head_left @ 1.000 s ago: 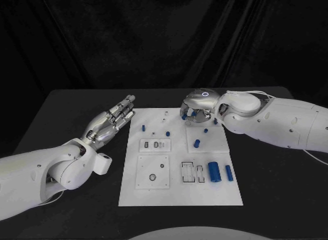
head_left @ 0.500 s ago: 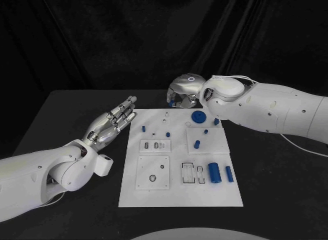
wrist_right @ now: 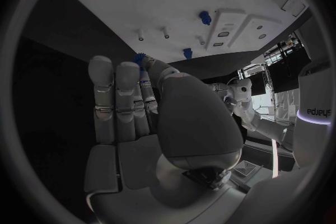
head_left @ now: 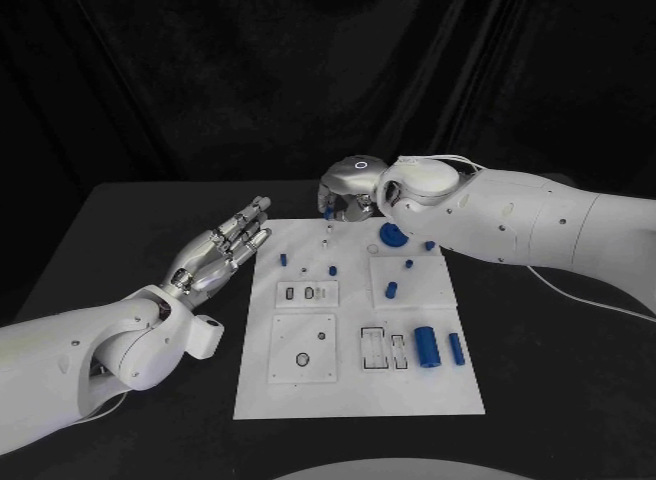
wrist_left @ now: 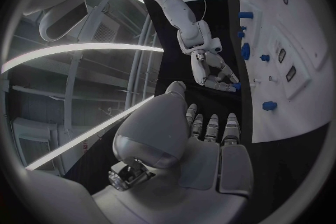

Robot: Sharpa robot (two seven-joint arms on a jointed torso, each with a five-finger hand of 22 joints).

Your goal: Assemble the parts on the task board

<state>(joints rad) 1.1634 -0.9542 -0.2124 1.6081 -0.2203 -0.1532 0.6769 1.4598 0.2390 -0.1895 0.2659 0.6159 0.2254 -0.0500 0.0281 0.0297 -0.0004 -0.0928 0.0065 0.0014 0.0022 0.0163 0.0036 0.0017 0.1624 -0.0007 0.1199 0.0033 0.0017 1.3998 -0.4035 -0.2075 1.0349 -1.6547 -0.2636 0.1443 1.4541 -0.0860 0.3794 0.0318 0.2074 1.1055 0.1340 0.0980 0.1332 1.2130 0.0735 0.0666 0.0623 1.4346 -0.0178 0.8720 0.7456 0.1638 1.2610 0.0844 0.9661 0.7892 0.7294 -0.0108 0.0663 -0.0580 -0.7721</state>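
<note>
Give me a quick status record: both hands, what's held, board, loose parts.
left hand: open, flat, beside the board's left edge
right hand: at the board's far edge, pinching a small blue part
board: white, mid-table
round blue part: on the board near the right hand
two blue cylinders: lying at the board's right side

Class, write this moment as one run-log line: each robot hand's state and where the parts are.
left robot hand: open, beside task board | right robot hand: pinching small blue part at board's far edge | other blue parts: on board
</note>
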